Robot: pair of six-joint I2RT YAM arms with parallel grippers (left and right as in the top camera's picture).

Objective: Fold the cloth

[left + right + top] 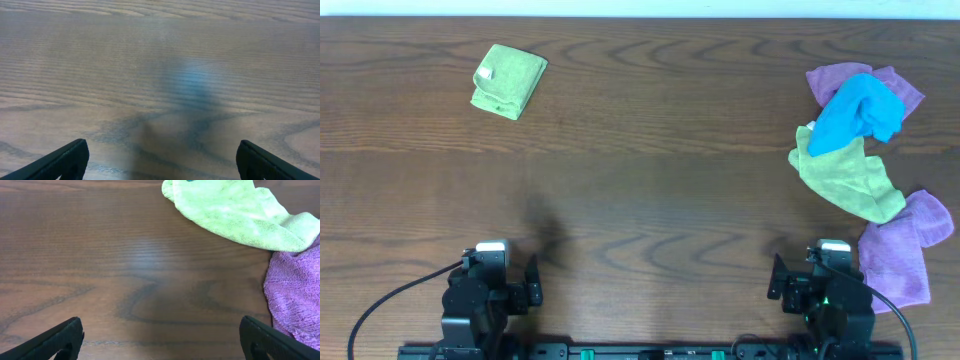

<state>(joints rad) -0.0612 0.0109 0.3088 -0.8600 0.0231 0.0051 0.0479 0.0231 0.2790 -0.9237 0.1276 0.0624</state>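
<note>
Overall, dark wood-grain table [650,150], cloth [905,255] near right edge.

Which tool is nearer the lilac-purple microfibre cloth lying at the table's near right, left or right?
Right. The right tool rests open with the lilac-purple microfibre cloth just off its right side. The left tool sits far off to the cloth's left.
</note>
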